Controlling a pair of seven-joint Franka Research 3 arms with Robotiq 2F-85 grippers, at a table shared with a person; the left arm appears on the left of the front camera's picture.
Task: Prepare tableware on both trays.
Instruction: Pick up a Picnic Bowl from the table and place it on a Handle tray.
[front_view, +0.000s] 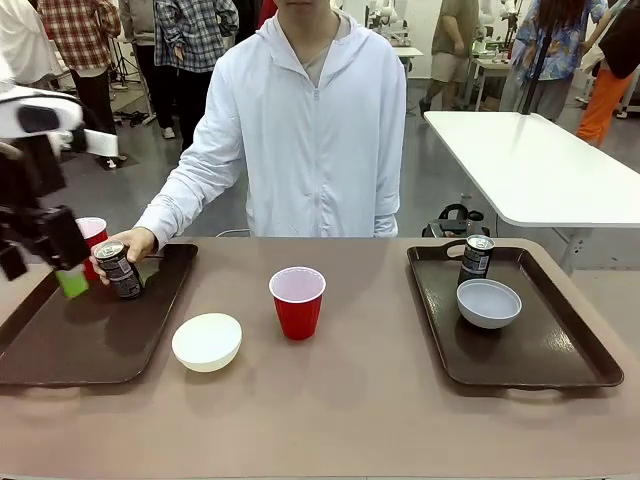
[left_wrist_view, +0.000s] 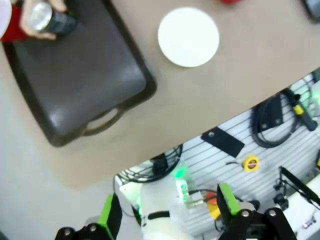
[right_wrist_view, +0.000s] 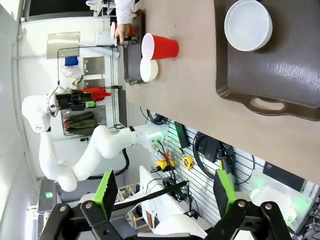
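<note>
- Two dark brown trays sit on the desk, a left tray and a right tray.
- On the left tray, a red cup stands at the far end. A person's hand holds a dark can on the tray, right next to that cup.
- On the right tray are another can and a grey-white bowl. I think it needs a cup.
- A second red cup stands on the desk between the trays. A cream bowl sits on the desk just beside the left tray.
- Both the left fingers and the right fingers are spread wide. They hold nothing and hang up high, touching nothing.
- I think the cream bowl should go on the left tray next.
  - Wait for the hand to move off.
  - Come straight down, with one finger inside the bowl's edge and one outside.
  - Pinch gently.
  - Lift the bowl over the tray's raised rim, then set it on the bare part.
- The cup for the right tray looks thin and bendy. Squeeze it softly and keep it standing up. It may tip, as it is tall.
- The trays look hard and a bit shiny. They have round corners and a handle hole at the end.
- The bowls are round and smooth, so they may slip.
- The cans are slim, with shiny metal tops.
</note>
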